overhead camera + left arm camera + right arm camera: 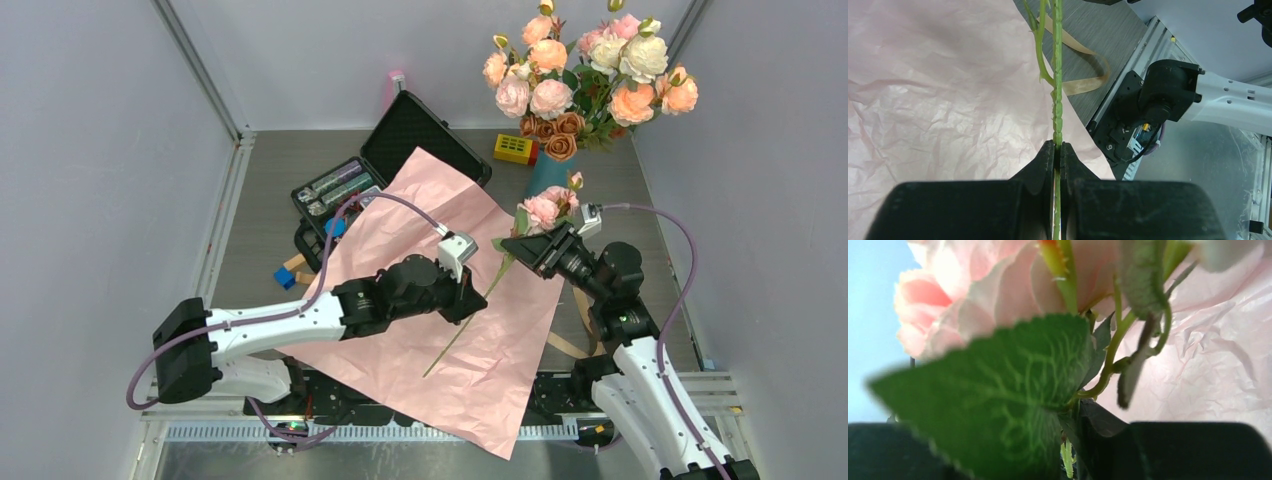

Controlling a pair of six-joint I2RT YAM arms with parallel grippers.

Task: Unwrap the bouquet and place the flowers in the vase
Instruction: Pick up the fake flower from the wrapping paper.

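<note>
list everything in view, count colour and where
crinkled pink paper sheet: one, pink, spread mid-table
flowers: one bunch, pink, above the paper
glossy teal vase: one, teal, behind flowers
large rose bunch: one, pink-cream, far right
open black case: one, black, far left
yellow block: one, yellow, by the vase
tan ribbon: one, tan, right of paper
small blocks: few, blue and wood, left of paper
left gripper: black, shut on flowers' stem
right gripper: black, at stems under blooms

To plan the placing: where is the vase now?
Top view: the vase stands right of centre, just behind the flowers, near the yellow box.
</note>
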